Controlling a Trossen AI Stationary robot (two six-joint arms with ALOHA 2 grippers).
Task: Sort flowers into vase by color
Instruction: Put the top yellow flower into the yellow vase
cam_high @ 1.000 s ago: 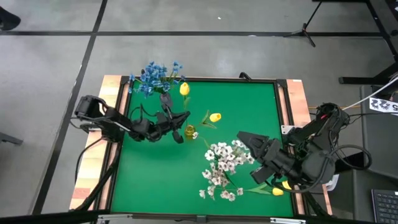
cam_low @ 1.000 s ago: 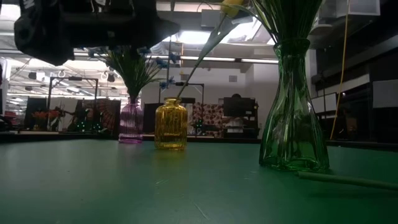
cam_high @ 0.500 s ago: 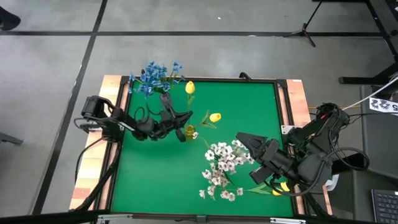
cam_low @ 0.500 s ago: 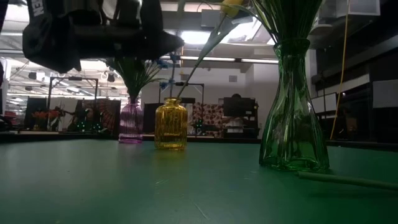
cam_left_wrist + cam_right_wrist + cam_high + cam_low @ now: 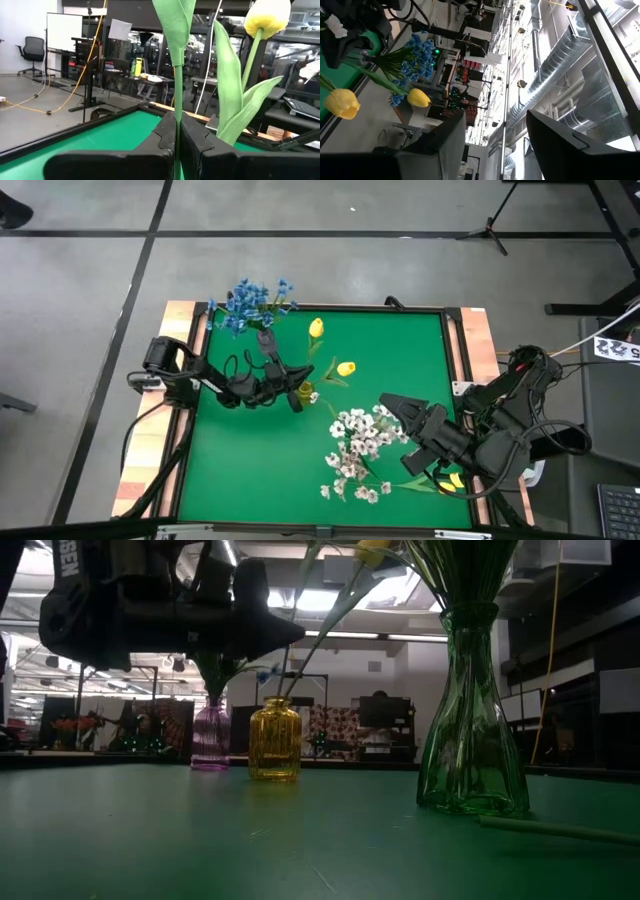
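High view: the left gripper (image 5: 292,388) pinches a yellow tulip (image 5: 316,328) by its stem over the yellow vase (image 5: 305,391), likely to slot it in; the bud lies at one o'clock from the fingers

Left wrist view: jaws closed on the stem (image 5: 176,95), rising at twelve

Right wrist view: the right gripper (image 5: 495,135) gapes open, idle, tilted upward
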